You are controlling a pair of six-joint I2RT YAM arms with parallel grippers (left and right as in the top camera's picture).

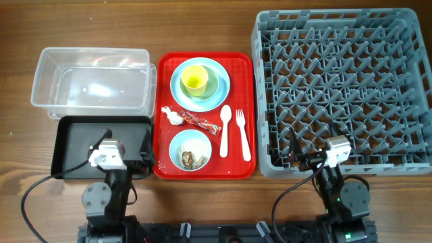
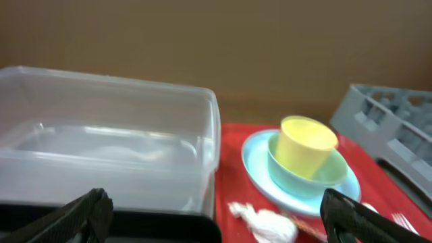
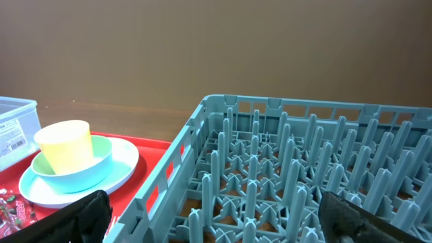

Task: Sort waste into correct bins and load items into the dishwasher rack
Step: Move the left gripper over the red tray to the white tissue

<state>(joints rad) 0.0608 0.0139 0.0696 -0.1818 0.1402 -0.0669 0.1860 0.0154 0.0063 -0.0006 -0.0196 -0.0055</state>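
On the red tray (image 1: pixel 240 73), spoon (image 1: pixel 225 131) and fork (image 1: pixel 244 137) point away, parallel.

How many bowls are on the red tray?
2. A pale green bowl sits on the light blue plate at the far end of the red tray, holding the yellow cup. A small light blue bowl with food scraps sits at its near end. None appear hidden.

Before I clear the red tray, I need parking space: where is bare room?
The clear tub and rack hold nothing; the table is bare behind the tub. The black tray is bare but partly under the left arm. The red tray is crowded.
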